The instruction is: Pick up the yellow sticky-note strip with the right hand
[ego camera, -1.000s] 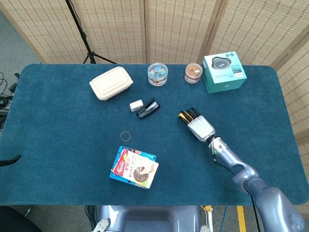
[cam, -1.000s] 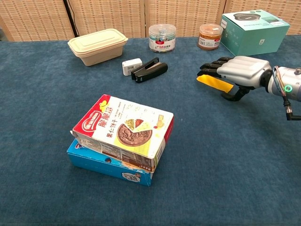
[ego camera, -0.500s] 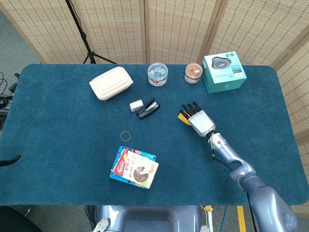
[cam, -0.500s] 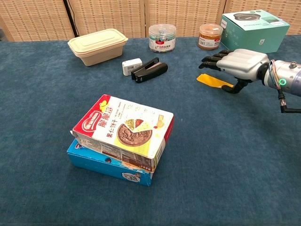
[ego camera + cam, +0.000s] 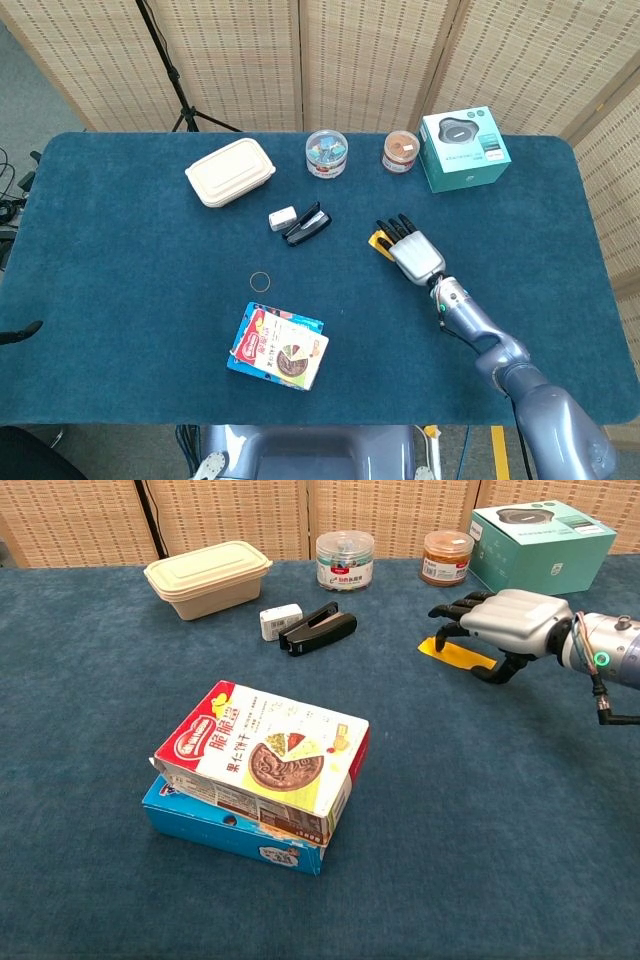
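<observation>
The yellow sticky-note strip (image 5: pixel 453 653) lies flat on the blue table cloth, right of centre; in the head view only its left end (image 5: pixel 377 240) peeks out from under the hand. My right hand (image 5: pixel 506 626) (image 5: pixel 411 249) hovers palm-down over the strip's right end. Its dark fingers are spread and bent down toward the strip, and the thumb sits low beside it. Nothing is held in the hand. My left hand is out of the chest view; just a dark fingertip shows at the left edge of the head view.
A black stapler (image 5: pixel 319 629) and small white box (image 5: pixel 280 620) lie left of the strip. Behind stand a clear jar (image 5: pixel 345 559), an orange-lidded jar (image 5: pixel 447 557), a teal box (image 5: pixel 541 532) and a cream lunchbox (image 5: pixel 208 576). Stacked snack boxes (image 5: pixel 262 774) sit near the front.
One second ago the hand lay over the strip nearer the front. It shifted back a little, uncovering more of the strip, and now its fingers dip down toward the strip again.
</observation>
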